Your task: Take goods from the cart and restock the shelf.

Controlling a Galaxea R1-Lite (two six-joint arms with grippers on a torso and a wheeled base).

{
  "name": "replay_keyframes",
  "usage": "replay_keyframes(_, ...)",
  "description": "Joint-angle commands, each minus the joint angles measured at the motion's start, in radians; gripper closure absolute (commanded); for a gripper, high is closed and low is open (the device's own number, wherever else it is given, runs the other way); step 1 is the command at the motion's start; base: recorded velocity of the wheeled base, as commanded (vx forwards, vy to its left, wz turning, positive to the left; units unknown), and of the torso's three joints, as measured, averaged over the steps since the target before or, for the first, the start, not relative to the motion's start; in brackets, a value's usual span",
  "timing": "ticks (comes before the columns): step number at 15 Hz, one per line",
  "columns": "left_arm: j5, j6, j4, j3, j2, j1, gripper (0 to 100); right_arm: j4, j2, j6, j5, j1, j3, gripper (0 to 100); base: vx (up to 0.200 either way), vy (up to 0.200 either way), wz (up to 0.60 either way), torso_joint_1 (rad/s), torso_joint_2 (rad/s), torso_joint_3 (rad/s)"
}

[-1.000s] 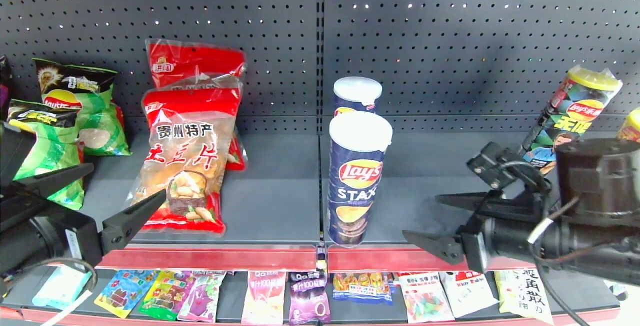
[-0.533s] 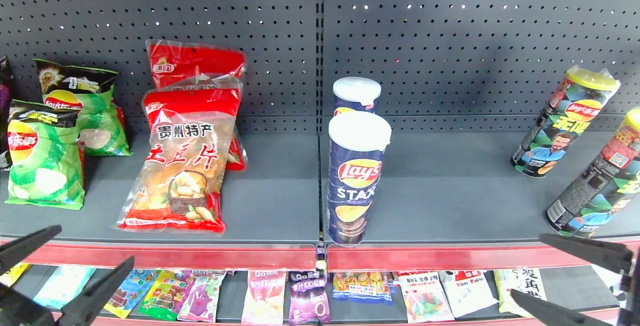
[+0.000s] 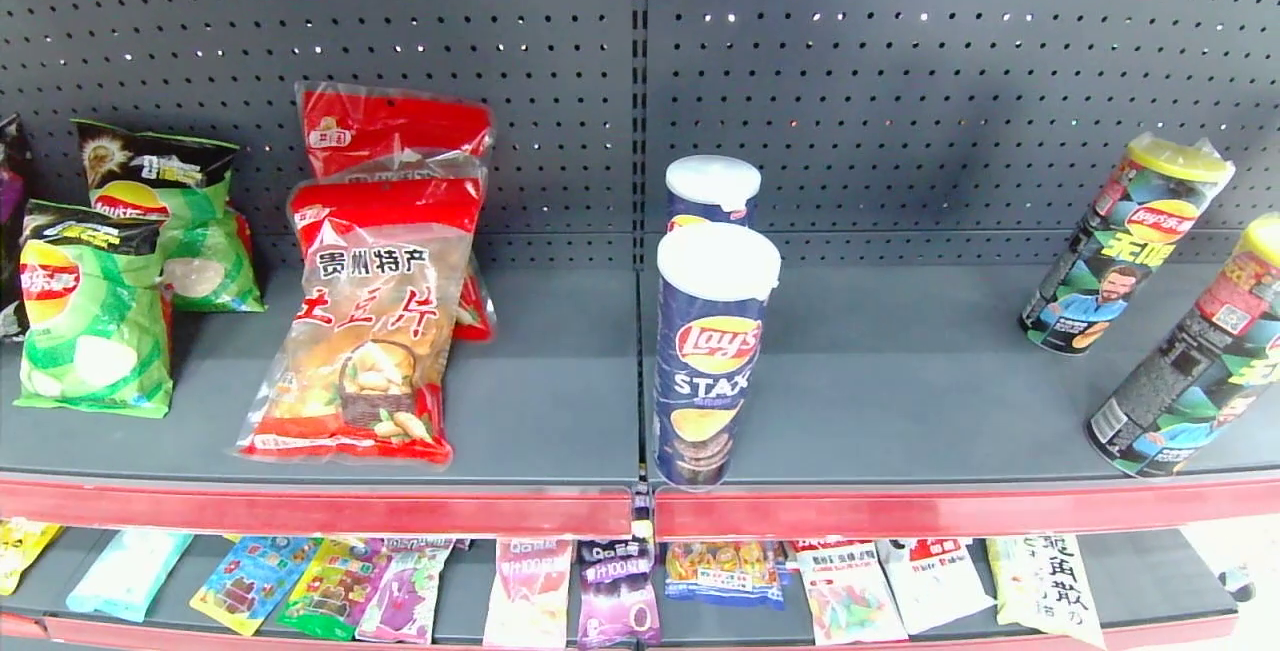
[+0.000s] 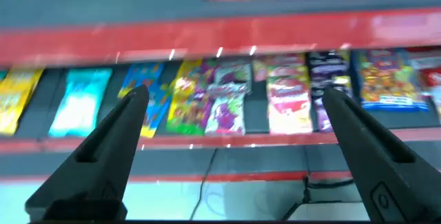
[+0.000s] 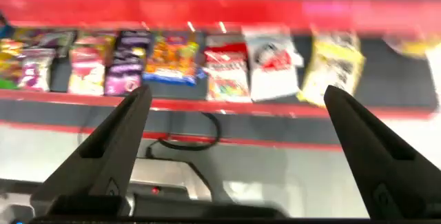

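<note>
Hanging before the shelf (image 4: 227, 31), left tool (image 4: 234, 93) spread and empty, right tool (image 5: 234, 89) likewise, candy packets (image 4: 222, 107) ahead

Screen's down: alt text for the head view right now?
A dark grey shelf with a red front edge holds two upright blue chip canisters in the middle, one behind the other, red snack bags to their left, green chip bags at far left and two yellow-lidded canisters at right. Small colourful packets line the shelf below.

Bright even light, soft shadows beside bags (image 3: 365, 331), glare streaks on red shelf edge (image 4: 227, 34)
</note>
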Motion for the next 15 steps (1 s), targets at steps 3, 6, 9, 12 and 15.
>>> replay_keyframes(3,-0.026,-0.029,-0.072,0.107,-0.244,0.069,0,0.054,-0.285,-0.044,-0.004,-0.019,0.068,0,0.0,0.0,0.0,0.0,0.0,0.0)
replay_keyframes(6,-0.02,-0.014,-0.169,0.153,-0.246,0.069,0,-0.201,-0.285,-0.062,-0.01,-0.019,0.246,0,0.0,0.0,0.0,0.0,0.0,0.0)
replay_keyframes(9,-0.018,-0.023,-0.169,0.153,-0.246,0.069,0,-0.46,-0.285,-0.051,0.04,-0.019,0.404,0,0.0,0.0,0.0,0.0,0.0,0.0)
replay_keyframes(12,-0.024,-0.014,-0.169,0.153,-0.246,0.069,0,-0.619,-0.285,-0.047,-0.024,-0.019,0.49,0,0.0,0.0,0.0,0.0,0.0,0.0)
replay_keyframes(15,-0.027,0.01,-0.169,0.153,-0.246,0.069,0,-0.605,-0.283,-0.031,-0.027,-0.017,0.49,0,0.0,0.0,0.0,0.0,0.0,0.0)
